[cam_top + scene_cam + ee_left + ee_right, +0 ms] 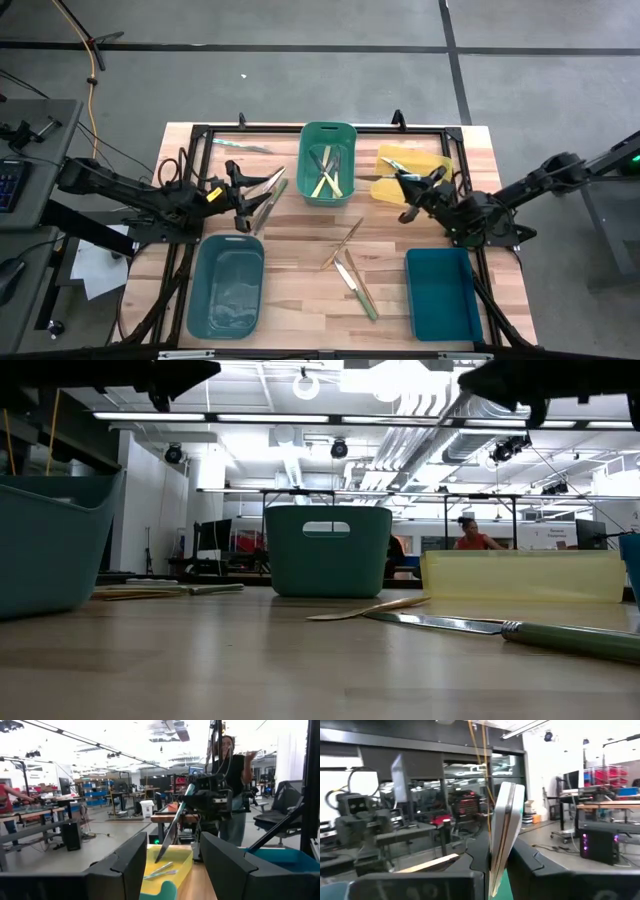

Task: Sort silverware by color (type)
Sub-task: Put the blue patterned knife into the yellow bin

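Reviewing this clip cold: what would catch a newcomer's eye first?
The right claw holds a pale-handled knife raised above the yellow bin at the table's right rear. The left claw hangs open beside loose silverware, left of the green bin. More utensils lie at the table's middle.

One camera looks straight down on my whole wooden-slat table. Another sits at tabletop height, facing the room. My wrist cameras peer past my own fingers. High and low views share the green rectangular plastic bin.
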Controlling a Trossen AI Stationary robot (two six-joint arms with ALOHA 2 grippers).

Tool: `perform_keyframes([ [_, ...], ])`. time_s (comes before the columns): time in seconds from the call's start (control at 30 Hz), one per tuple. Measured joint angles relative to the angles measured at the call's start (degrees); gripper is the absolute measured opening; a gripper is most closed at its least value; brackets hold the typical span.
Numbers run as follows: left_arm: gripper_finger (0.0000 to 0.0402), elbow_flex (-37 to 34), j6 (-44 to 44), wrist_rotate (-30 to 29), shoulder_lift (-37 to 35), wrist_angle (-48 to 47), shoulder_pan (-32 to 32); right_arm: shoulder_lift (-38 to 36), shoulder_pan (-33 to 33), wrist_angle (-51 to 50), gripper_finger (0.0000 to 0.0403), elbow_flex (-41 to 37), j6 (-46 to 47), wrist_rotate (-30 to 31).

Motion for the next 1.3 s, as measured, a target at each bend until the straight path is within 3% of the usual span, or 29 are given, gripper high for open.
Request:
perform_keyframes([
  [0.33, 0.0177, 0.0, -1.4, 0.0, 0.0, -1.2, 0.0, -1.7, -0.9, -2.7, 0.0033, 0.6, -0.3, -0.4],
  [0.43, 0.0177, 0.0, -1.4, 0.0, 0.0, -1.4, 0.0, -1.6, -0.9, -8.2, 0.0033, 3.3, -0.4, 3.3],
  [0.63, 0.0177, 0.0, -1.0, 0.0, 0.0, -2.3, 0.0, -1.6, -2.3, -39.3, 0.0033, 16.6, 2.9, 17.7],
  [0.73, 0.0177, 0.0, -0.9, 0.0, 0.0, -2.6, 0.0, -1.6, -4.7, -62.0, 0.0033, 25.7, 12.1, 18.0],
  [0.9, 0.0177, 0.0, -1.0, 0.0, 0.0, -2.9, 0.0, 1.0, -12.7, -101.9, 0.0033, 41.0, 35.8, 5.4],
  [1.0, 0.0177, 0.0, -1.6, 0.0, 0.0, -3.4, 0.0, 5.2, -19.1, -117.9, 0.0033, 46.9, 45.1, -4.4],
  [1.13, 0.0177, 0.0, -2.4, 0.0, 0.0, -4.4, 0.0, 12.1, -27.1, -130.7, 0.0033, 51.8, 49.1, -17.4],
  [1.3, 0.0177, 0.0, -2.5, 0.0, 0.0, -4.9, -0.1, 20.8, -33.8, -137.9, 0.0033, 55.7, 47.4, -25.9],
])
